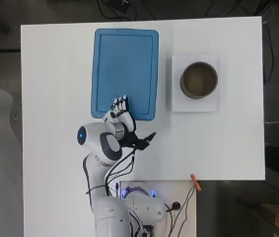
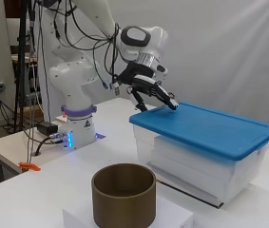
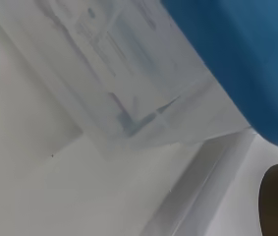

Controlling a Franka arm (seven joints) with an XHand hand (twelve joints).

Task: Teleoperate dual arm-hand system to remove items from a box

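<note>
Brown open-topped cylindrical container (image 2: 123, 194) nearest in side view, standing on flat white square pad (image 2: 172, 216). Beyond it, clear plastic storage box (image 2: 191, 164) on white table (image 1: 55, 74), flat blue rectangular lid (image 1: 124, 69) closed on top. Black and white hand (image 2: 150, 90), fingers (image 2: 165, 97) straight and together, tips over middle of lid's edge nearest the robot.
</note>
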